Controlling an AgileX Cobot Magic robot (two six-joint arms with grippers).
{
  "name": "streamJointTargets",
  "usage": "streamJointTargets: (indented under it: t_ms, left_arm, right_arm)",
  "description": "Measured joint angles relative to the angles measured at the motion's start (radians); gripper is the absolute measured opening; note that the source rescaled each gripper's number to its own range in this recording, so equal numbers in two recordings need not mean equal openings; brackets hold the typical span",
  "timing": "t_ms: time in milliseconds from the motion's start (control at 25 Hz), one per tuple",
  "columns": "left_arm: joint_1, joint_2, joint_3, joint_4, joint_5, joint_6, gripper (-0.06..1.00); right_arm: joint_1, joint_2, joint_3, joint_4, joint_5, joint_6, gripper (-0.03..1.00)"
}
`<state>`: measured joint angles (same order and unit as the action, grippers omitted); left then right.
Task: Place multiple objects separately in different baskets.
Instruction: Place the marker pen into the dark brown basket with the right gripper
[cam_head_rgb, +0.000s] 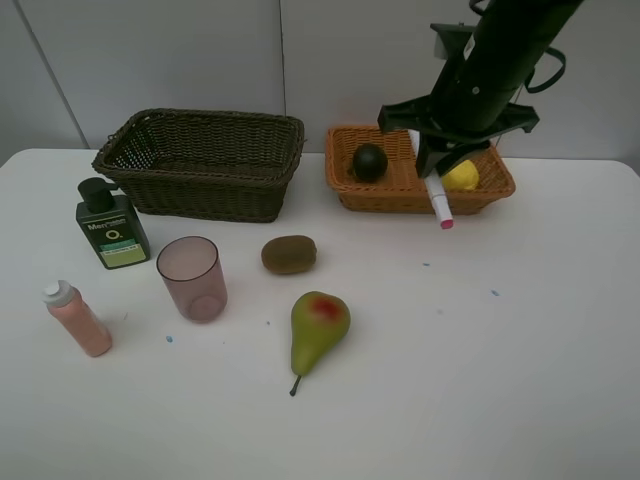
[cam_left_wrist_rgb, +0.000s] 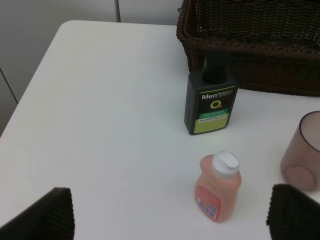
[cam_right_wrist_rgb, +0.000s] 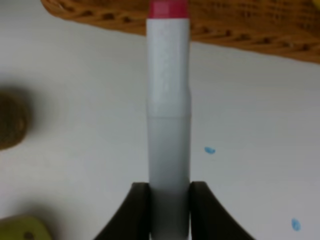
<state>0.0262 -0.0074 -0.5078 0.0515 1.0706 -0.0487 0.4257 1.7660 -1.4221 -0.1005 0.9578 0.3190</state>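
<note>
My right gripper (cam_head_rgb: 432, 168) hovers over the front edge of the light orange basket (cam_head_rgb: 395, 200), shut on the white-pink marker (cam_head_rgb: 438, 202), which hangs pink tip down. The right wrist view shows the marker (cam_right_wrist_rgb: 168, 115) clamped between both fingers (cam_right_wrist_rgb: 137, 212). A dark green fruit (cam_head_rgb: 369, 162) and a lemon (cam_head_rgb: 461, 177) lie in that basket. The dark brown basket (cam_head_rgb: 200, 118) looks empty. On the table stand the kiwi (cam_head_rgb: 289, 254), pear (cam_head_rgb: 319, 325), cup (cam_head_rgb: 192, 278), green bottle (cam_head_rgb: 111, 225) and pink bottle (cam_head_rgb: 77, 318). My left gripper (cam_left_wrist_rgb: 167, 212) is open, high over the table.
The white table (cam_head_rgb: 500, 350) runs wide to the right and front, with a few small blue specks (cam_head_rgb: 494, 293). A grey wall (cam_head_rgb: 200, 50) rises behind the baskets. The left arm is outside the exterior high view.
</note>
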Motion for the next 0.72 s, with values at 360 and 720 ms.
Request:
streamJointTargets:
  t_ms: [360,720]
  left_arm:
    - [0.000,0.000,0.000,0.000,0.000,0.000,1.00]
    - [0.000,0.000,0.000,0.000,0.000,0.000,1.00]
  right_arm:
    - [0.059,0.000,-0.101,-0.039,-0.154,-0.039,0.00]
    - [0.108,0.074,-0.105,-0.016,-0.496,-0.130,0.00]
